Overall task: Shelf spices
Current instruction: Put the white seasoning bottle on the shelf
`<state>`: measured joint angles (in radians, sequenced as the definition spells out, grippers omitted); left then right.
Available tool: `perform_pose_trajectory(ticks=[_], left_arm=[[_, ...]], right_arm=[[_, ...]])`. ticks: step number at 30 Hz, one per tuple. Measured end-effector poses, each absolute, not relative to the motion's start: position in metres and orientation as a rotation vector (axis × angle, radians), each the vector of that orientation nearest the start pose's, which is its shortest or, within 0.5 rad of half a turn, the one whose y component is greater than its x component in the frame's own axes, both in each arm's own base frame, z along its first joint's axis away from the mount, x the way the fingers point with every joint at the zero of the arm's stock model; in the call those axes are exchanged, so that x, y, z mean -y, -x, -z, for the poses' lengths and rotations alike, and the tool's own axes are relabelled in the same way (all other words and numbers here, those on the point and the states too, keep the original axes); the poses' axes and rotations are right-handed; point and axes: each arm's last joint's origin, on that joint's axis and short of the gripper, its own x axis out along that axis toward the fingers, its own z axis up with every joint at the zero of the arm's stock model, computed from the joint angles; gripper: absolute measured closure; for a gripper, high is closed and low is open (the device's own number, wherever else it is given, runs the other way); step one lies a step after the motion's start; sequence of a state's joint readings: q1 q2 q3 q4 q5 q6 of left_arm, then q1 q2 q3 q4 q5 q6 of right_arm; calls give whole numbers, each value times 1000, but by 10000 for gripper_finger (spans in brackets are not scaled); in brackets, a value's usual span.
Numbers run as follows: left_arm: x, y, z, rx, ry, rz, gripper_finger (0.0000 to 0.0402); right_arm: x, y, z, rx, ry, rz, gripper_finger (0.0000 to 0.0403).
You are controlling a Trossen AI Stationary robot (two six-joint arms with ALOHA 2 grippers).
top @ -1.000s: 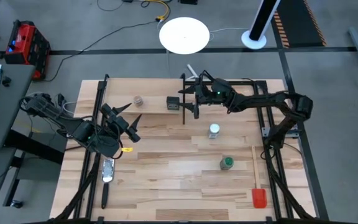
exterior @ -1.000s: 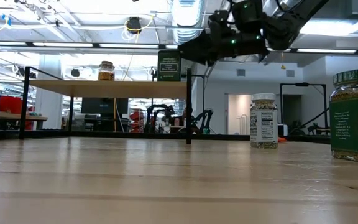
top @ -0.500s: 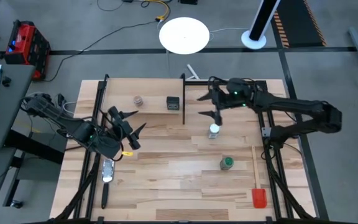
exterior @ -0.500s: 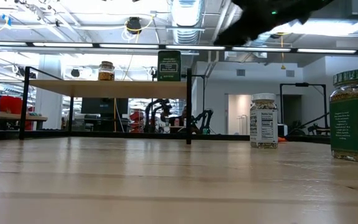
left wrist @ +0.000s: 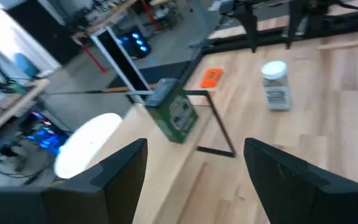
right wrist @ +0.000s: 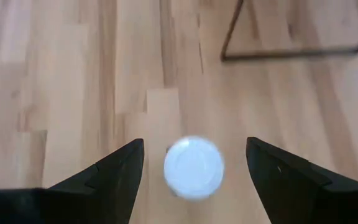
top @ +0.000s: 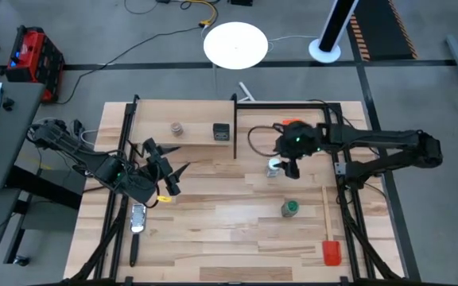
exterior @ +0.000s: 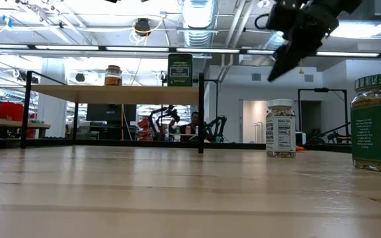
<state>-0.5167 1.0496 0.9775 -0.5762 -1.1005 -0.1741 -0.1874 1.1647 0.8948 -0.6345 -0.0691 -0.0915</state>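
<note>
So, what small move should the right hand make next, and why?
Probably lower straight down over the white-lidded jar. The right hand hangs open above it, lid centred between the fingers, and the jar stands on the table, not on the shelf.

White-lidded jar (right wrist: 194,167), green-lidded jar (top: 290,208) (green label), dark green tin (top: 222,132)

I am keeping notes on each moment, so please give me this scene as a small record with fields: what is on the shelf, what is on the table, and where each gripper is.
on shelf: brownish jar; dark green tin
shelf: wood plank in black frame
on table: white-lidded jar; green-lidded jar
right gripper: open, above the white-lidded jar, not touching it
left gripper: open, empty, over the table's left part
other items: red spatula; orange tag
</note>
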Motion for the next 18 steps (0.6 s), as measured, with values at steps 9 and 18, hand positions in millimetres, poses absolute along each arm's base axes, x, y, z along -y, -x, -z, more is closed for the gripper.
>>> perform_pose_trajectory(ticks=[9,18], left_arm=[[78,-189,-325,-413,-274,-547,143],[79,-189,-325,-414,-262,-535,143]], right_arm=[[26,-228,-252,-984,-83,149,117],[29,-237,-234,-1090,-84,216,117]])
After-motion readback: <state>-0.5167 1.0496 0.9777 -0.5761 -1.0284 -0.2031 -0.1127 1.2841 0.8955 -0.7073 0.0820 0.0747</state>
